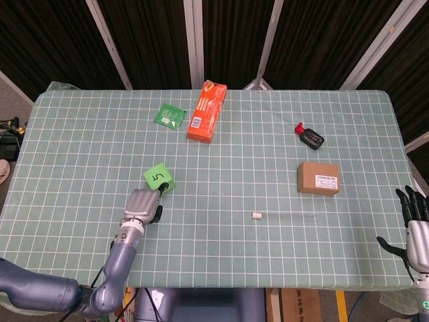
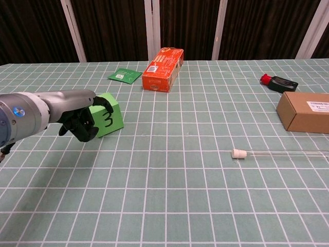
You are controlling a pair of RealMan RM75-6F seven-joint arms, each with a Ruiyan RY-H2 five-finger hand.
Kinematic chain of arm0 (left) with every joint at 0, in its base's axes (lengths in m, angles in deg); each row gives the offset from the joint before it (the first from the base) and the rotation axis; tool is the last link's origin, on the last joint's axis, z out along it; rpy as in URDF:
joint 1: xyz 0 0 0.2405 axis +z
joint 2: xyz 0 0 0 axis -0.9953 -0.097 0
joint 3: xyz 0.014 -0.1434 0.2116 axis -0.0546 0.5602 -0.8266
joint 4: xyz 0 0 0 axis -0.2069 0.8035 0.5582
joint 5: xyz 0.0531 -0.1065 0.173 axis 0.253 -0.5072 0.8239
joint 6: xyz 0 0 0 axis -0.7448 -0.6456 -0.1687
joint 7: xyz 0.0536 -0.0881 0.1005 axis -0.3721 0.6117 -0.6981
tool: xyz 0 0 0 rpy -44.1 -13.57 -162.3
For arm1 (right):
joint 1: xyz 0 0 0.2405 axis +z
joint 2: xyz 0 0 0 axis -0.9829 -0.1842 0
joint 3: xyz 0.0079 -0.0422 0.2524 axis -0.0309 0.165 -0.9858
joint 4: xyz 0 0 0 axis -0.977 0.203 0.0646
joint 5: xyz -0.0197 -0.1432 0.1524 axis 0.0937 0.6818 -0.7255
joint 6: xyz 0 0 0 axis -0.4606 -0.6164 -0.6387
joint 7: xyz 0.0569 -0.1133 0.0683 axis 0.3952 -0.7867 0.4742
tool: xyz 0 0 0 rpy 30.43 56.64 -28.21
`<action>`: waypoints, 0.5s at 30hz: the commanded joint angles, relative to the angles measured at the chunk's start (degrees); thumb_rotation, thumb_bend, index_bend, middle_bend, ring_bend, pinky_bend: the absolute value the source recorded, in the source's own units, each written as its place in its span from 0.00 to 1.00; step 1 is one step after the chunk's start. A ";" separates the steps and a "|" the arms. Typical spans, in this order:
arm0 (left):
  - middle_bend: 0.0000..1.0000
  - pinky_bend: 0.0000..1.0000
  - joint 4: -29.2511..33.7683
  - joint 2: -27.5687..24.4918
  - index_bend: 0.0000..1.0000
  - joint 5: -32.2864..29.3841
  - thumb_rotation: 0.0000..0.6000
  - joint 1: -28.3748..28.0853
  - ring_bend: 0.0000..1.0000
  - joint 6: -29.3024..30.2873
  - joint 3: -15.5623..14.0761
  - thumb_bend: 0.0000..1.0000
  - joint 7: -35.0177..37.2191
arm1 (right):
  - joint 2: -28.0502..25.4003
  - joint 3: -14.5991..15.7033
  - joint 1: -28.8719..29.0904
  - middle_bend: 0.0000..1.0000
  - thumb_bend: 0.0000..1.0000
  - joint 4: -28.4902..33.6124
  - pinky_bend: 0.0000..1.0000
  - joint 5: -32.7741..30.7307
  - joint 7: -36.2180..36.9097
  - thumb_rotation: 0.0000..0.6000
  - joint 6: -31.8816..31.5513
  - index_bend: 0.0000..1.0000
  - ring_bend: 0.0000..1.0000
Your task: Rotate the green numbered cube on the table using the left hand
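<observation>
A desk [image 1: 281, 134] with a green cloth marked in white squares stands before dark curtains [image 1: 147, 40] split by pale poles [image 1: 194, 40].

Green cube [image 1: 159, 177] marked 5 on top sits on the green gridded worktop [image 1: 80, 134], turned diagonal to the grid. Left robot hand [image 1: 143, 206] touches its near corner, fingers curled. Far centre: orange carton [image 1: 206, 111], green sachet [image 1: 168, 115] just left. Right: brown cardboard box [image 1: 318, 178], black-and-red bottle [image 1: 310, 137]. Right robot hand [image 1: 417, 225] hangs off the near right edge, fingers apart.
</observation>
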 commanded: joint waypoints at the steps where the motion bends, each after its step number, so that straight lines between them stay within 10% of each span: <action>1: 0.71 0.69 -1.27 0.32 0.16 -0.71 1.00 -0.31 0.54 -0.27 0.74 0.70 -0.18 | 0.18 0.00 0.11 0.00 0.04 -0.06 0.00 -0.16 -0.41 1.00 0.21 0.06 0.00; 15: 0.71 0.69 -5.90 3.31 0.16 -3.63 1.00 -3.18 0.54 -0.10 4.57 0.70 -2.40 | 0.73 -0.34 0.20 0.00 0.04 -0.13 0.00 -1.03 -1.87 1.00 0.17 0.06 0.00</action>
